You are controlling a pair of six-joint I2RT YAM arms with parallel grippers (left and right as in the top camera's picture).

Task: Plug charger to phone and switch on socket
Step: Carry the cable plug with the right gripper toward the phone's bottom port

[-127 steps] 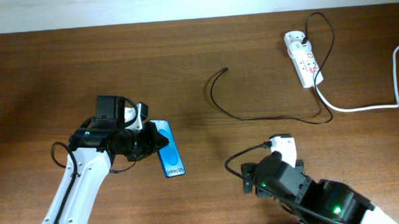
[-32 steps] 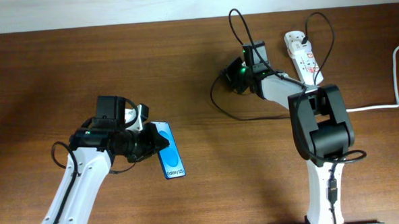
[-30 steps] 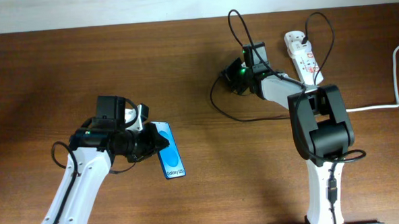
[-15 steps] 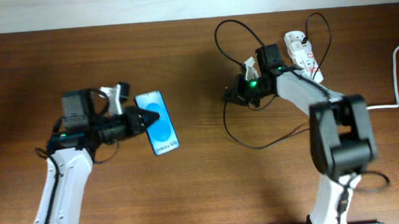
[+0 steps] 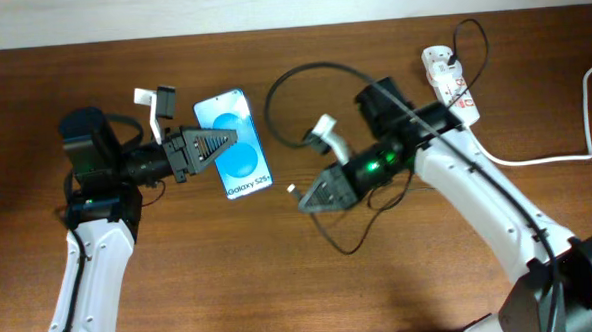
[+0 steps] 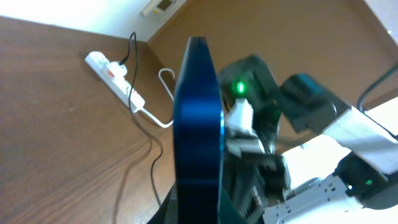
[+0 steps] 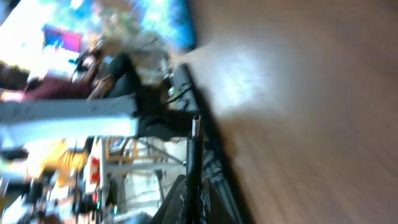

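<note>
**Left arm.** The phone (image 5: pixel 244 166) is being grasped by the left gripper (image 5: pixel 218 145), whose fingers are clenched on its left edge. It is being held at the left-centre of the table (image 5: pixel 182 301) with its blue screen turned up to the overhead camera. In the left wrist view it is being seen edge-on.

**Right arm.** The charger (image 5: pixel 302 72) is being gripped near its free end by the right gripper (image 5: pixel 312 197), whose fingers are clamped tight on it. The plug tip (image 5: pixel 292 188) is being pointed towards the phone's lower right corner, near it but apart from it. The cable is being trailed in loose loops above and below the arm.

**Socket.** The socket (image 5: pixel 451 87) is being left at the far right of the table, well apart from both grippers, with its thick white cord (image 5: pixel 536 161) running off to the right. The right wrist view is too blurred for finer detail.
</note>
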